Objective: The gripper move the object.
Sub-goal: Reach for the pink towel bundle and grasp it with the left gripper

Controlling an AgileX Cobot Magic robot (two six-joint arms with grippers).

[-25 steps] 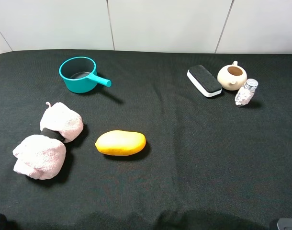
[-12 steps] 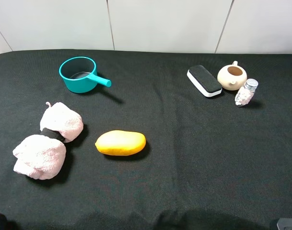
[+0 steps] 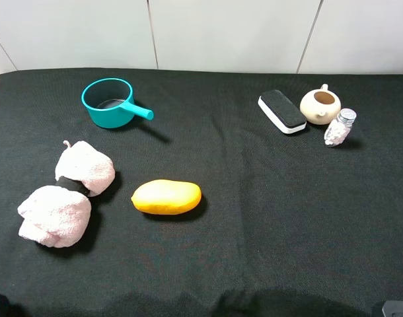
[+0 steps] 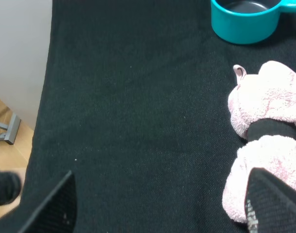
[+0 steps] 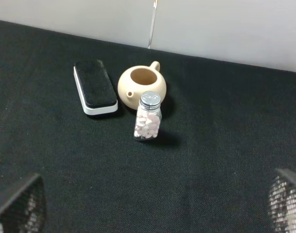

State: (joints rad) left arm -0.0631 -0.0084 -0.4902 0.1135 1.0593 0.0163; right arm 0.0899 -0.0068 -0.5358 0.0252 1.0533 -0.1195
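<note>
The object is two pale pink fluffy plush lumps (image 3: 84,167) joined by a dark link, lying at the left of the black cloth. It also shows in the left wrist view (image 4: 268,99). My left gripper (image 4: 162,208) is open and empty, high over the cloth near the table's left edge. One of its fingertips (image 4: 271,204) overlaps the nearer lump in that view; they do not touch. My right gripper (image 5: 153,204) is open and empty, over bare cloth short of the small bottle. In the exterior high view only dark bits show at the bottom corners.
A yellow-orange mango (image 3: 166,197) lies right of the plush. A teal saucepan (image 3: 109,102) stands behind it. At the back right are a black eraser block (image 3: 282,111), a cream teapot (image 3: 320,105) and a small pill bottle (image 3: 339,127). The table's left edge (image 4: 41,111) drops to the floor.
</note>
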